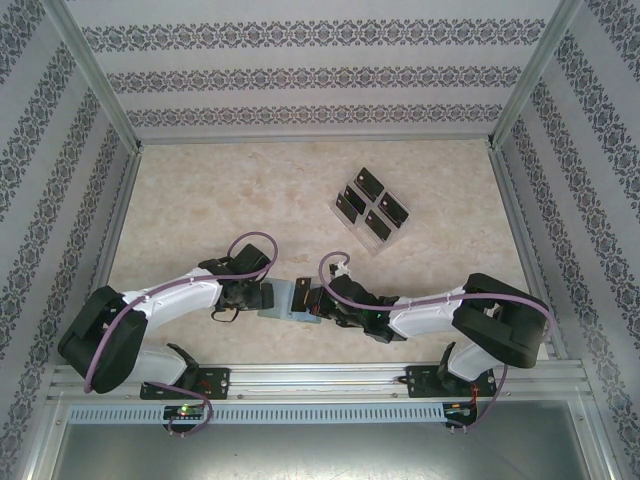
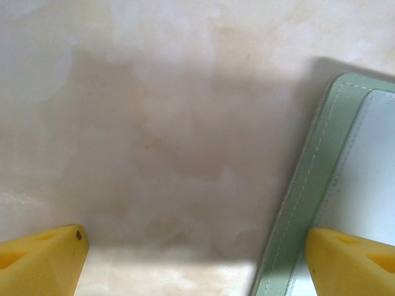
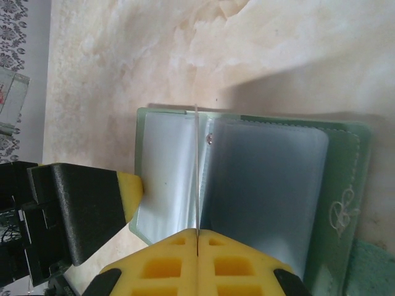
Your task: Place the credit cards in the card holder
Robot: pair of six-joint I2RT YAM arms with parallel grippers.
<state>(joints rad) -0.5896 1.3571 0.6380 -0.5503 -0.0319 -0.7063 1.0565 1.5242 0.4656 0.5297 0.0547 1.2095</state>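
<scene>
Seen from above, my left gripper (image 1: 258,296) and right gripper (image 1: 312,300) meet at the soft grey-green fold-open card holder (image 1: 283,298), with the other thin black rectangular credit cards (image 1: 378,226) well apart in their clear plastic tray (image 1: 352,232); at my left wrist the jaws are released, one yellow fingertip (image 2: 349,262) on the cover's edge, I'd judge to pin it; at my right wrist the jaws are clenched on a thin black credit card (image 3: 196,166), seen edge-on over the open holder.

A lab test booth: aluminium frame (image 1: 92,75), wallpapered walls (image 1: 320,60), marble-look table (image 1: 250,190), bolted robot arms (image 1: 170,300).
</scene>
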